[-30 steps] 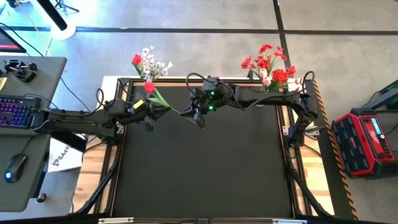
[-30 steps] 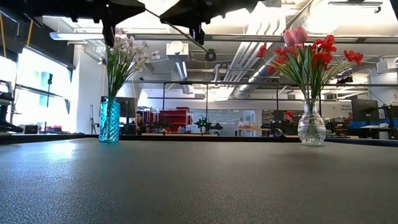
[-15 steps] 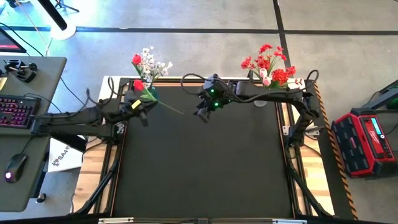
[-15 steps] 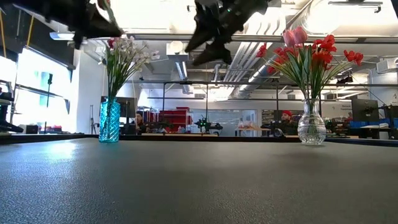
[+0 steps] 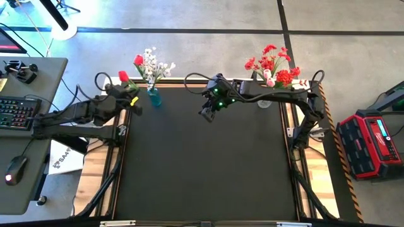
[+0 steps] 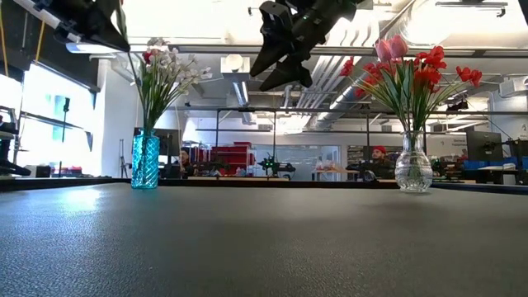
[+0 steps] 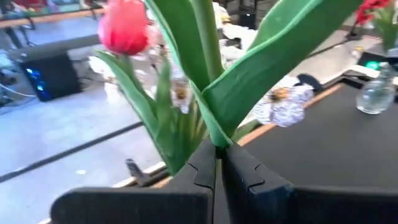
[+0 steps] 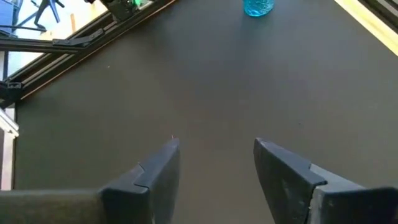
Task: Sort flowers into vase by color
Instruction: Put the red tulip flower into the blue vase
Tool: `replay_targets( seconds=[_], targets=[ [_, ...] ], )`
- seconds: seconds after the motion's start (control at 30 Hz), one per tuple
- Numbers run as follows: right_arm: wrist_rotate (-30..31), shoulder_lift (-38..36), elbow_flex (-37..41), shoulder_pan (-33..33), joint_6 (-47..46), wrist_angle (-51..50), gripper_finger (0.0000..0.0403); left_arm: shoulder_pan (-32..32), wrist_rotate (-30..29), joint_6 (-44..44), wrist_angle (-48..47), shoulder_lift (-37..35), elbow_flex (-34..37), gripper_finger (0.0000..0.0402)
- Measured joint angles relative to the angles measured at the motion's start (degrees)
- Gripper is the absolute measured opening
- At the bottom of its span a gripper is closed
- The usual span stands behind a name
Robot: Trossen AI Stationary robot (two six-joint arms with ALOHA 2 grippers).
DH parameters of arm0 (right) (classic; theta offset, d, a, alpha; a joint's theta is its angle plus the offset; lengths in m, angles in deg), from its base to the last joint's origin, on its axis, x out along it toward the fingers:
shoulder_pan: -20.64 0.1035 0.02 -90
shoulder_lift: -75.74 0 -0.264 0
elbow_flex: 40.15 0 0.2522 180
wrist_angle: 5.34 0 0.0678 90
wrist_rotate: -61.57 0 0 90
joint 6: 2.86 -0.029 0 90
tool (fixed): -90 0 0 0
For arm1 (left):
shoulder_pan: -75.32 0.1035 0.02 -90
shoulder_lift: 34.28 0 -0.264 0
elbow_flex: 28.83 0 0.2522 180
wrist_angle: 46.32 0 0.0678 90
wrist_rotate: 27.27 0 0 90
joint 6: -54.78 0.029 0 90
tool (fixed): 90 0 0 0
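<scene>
My left gripper [image 5: 129, 99] is at the table's far left corner, just left of the blue vase [image 5: 153, 98], and is shut on a red-budded flower [image 5: 124, 77] with long green leaves [image 7: 273, 56]. The blue vase [image 6: 145, 161] stands on its base and holds white blossom sprays [image 5: 151, 63] and a red bud [image 5: 138, 60]. My right gripper [image 5: 208, 111] is open and empty, high over the far middle of the table. A clear vase [image 6: 413, 165] at the far right holds red sprays [image 5: 274, 69] and pale tulips. My left gripper pinches the flower's green stem [image 7: 216, 140] between its two fingers, just below where the leaves branch off. The bud [image 7: 124, 28] and leaves stand out beyond the fingertips. The flower is lifted clear of the table.
The black table top [image 5: 202, 164] spreads toward the near edge. A desk with a keyboard [image 5: 16, 113] and mouse stands off the table's left, and a red case [image 5: 372, 142] off its right. People show far behind in the room in the low view.
The flower's stem, which reached across to my right gripper, has come free of it. My left gripper has carried the flower toward the table's far left corner, past the blue vase, and turned it so the bud points toward the far edge. My right gripper has drawn back a little toward the right.
</scene>
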Motion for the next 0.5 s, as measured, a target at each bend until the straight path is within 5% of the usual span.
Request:
replay_targets(
  seconds=[0.5],
  targets=[
    [0.0, 0.0, 0.0, -0.6, 0.4, 0.0, 0.0190, 1.3, -2.5, 3.9, 3.2, 0.0, 0.0, 0.0000]
  ],
)
